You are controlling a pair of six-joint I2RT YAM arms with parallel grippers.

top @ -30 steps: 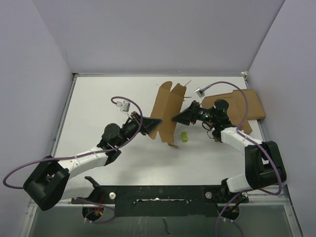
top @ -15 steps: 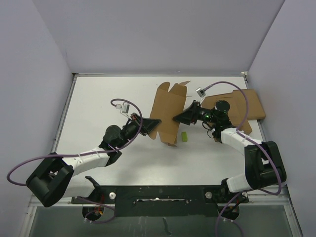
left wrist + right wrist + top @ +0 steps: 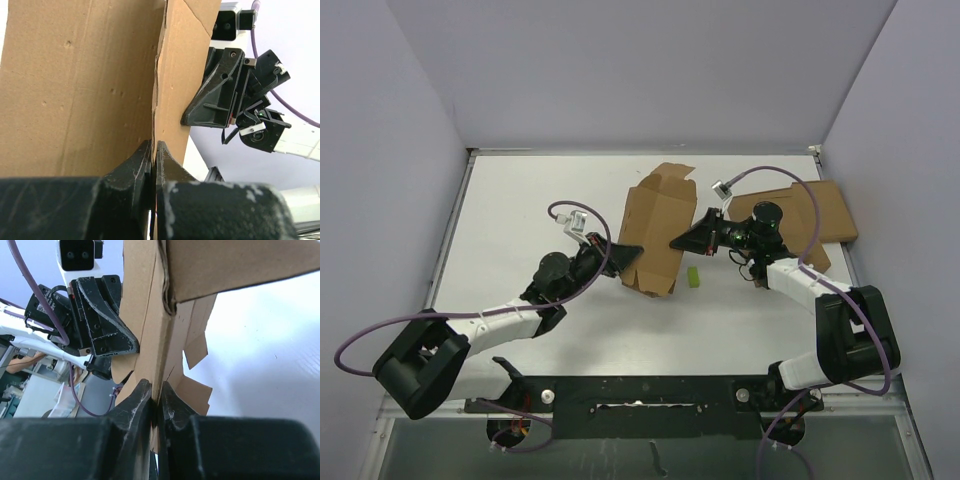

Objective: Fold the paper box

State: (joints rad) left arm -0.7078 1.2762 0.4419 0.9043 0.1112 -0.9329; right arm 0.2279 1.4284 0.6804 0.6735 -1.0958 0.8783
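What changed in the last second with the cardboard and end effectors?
The right end effector closed onto the right edge of the brown die-cut cardboard sheet; it was open before. The sheet's panels spread wider, toward the left. Unchanged: the left end effector clamped on the sheet, the small green block, the flat brown cardboard slab.

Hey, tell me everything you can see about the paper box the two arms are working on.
The paper box is a brown die-cut cardboard sheet, partly folded, with loose flaps at its far end and jagged tabs along one edge. It sits mid-table, between the arms. The left gripper is shut on its near-left edge, and the right gripper is shut on its right edge. Whether it touches the table is unclear.
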